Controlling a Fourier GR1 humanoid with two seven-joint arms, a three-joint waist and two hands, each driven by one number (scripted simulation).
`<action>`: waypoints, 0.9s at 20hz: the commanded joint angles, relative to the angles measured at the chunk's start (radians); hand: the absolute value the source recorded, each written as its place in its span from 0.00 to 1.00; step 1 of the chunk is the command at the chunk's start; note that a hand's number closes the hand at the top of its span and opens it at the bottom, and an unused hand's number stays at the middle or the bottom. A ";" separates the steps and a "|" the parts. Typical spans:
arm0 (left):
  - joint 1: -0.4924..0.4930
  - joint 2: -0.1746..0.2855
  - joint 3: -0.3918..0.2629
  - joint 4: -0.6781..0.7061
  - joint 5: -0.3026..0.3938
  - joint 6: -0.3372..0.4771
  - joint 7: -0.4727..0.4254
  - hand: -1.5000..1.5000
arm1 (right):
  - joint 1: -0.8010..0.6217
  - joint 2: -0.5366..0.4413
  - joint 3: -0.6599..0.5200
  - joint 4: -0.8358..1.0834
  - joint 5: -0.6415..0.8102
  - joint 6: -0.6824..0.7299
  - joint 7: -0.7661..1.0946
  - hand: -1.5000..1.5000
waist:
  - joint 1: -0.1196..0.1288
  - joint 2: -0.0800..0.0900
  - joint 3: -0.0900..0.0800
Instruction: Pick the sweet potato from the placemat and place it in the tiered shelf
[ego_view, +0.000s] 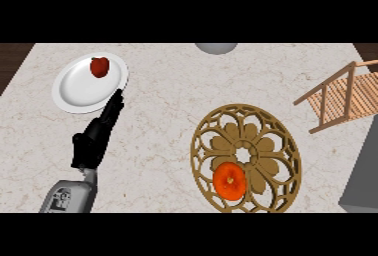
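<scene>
Sweet potato, orange and rounded, lies ungrasped on the near part of the brown openwork round placemat, well apart from the slatted wooden tiered shelf, while the black left hand, straight-fingered and empty, points at the white round plate, seemingly idle because the job lies on the right.

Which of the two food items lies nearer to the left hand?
The red one on the white plate; the left hand stretches toward that plate. The orange sweet potato lies farther off on the placemat.
</scene>
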 joint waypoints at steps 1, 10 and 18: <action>-0.040 0.018 0.022 -0.040 0.013 -0.015 0.074 0.50 | -0.117 -0.135 -0.018 0.136 -0.012 -0.017 0.059 1.00 | 0.003 0.000 0.000; -0.055 -0.008 0.016 0.045 -0.004 -0.026 0.017 0.50 | -0.294 -0.199 0.147 0.424 0.218 -0.091 -0.111 1.00 | 0.009 0.003 0.001; -0.016 -0.036 -0.016 -0.017 -0.032 -0.011 0.040 0.50 | -0.450 -0.248 0.303 0.497 0.352 -0.198 -0.163 1.00 | 0.009 0.002 0.001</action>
